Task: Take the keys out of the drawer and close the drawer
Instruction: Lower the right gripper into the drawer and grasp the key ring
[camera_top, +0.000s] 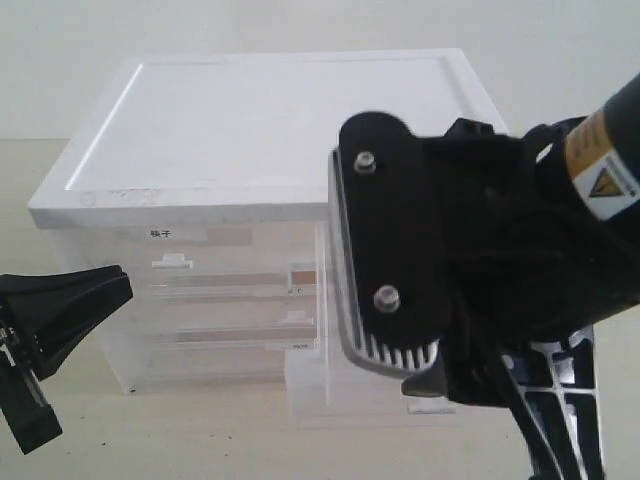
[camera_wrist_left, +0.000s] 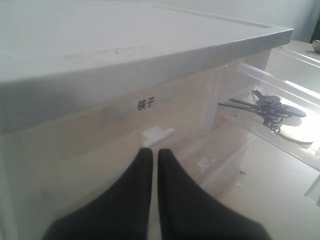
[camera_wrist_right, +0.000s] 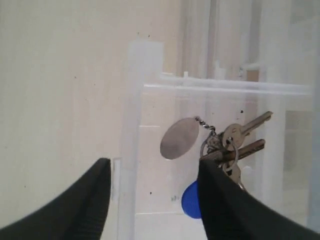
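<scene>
The keys (camera_wrist_right: 234, 144) lie on the floor of the pulled-out translucent drawer (camera_wrist_right: 136, 115), with a blue fob (camera_wrist_right: 189, 201) and a silver oval tag (camera_wrist_right: 179, 138) on the ring. My right gripper (camera_wrist_right: 152, 167) hangs open above the drawer's front part; one finger overlaps the keys in the picture, and nothing is between the fingers. In the left wrist view the keys (camera_wrist_left: 269, 107) show in the open drawer (camera_wrist_left: 300, 150) off to the side. My left gripper (camera_wrist_left: 151, 151) is shut and empty, just short of the white tab handle (camera_wrist_left: 158, 134) of the neighbouring closed drawer.
The cabinet has a flat white top (camera_top: 270, 110). The closed half-width drawer beside the open one bears a printed label (camera_wrist_left: 145, 104). Full-width drawers (camera_top: 220, 340) sit below. My right arm (camera_top: 480, 250) blocks the cabinet's right side; the open drawer (camera_top: 305, 385) juts forward.
</scene>
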